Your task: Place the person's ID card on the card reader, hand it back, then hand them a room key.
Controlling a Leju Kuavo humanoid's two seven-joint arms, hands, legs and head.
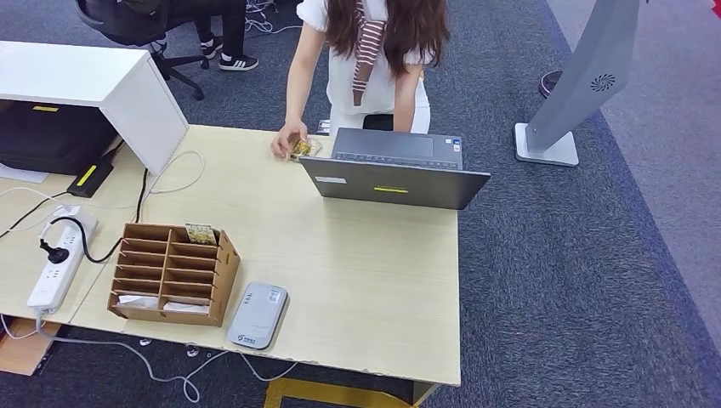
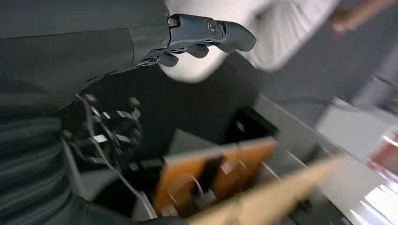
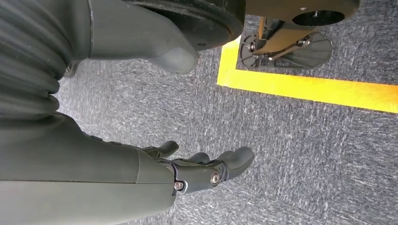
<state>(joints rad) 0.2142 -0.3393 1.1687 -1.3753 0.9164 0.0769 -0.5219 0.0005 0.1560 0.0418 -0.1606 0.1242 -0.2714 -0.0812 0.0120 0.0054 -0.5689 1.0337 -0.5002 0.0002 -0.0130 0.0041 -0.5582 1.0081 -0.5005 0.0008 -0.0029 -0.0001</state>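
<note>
A person (image 1: 367, 59) stands at the far side of the table and presses a yellowish ID card (image 1: 300, 150) onto the tabletop beside a laptop. A grey card reader (image 1: 258, 315) lies flat near the table's front edge. Beside it stands a cardboard organizer (image 1: 173, 274) with a patterned room key card (image 1: 201, 233) sticking out of a back slot. My left hand (image 2: 202, 40) is open and holds nothing; it hangs low beside the table. My right hand (image 3: 202, 168) hangs over the carpet, fingers apart and empty.
An open grey laptop (image 1: 395, 168) sits at the table's far edge. A white power strip (image 1: 61, 258) with cables lies at the left, a white box (image 1: 93, 85) behind it. A grey kiosk stand (image 1: 578, 85) is on the carpet at the right. Yellow floor tape (image 3: 309, 89) runs near my right hand.
</note>
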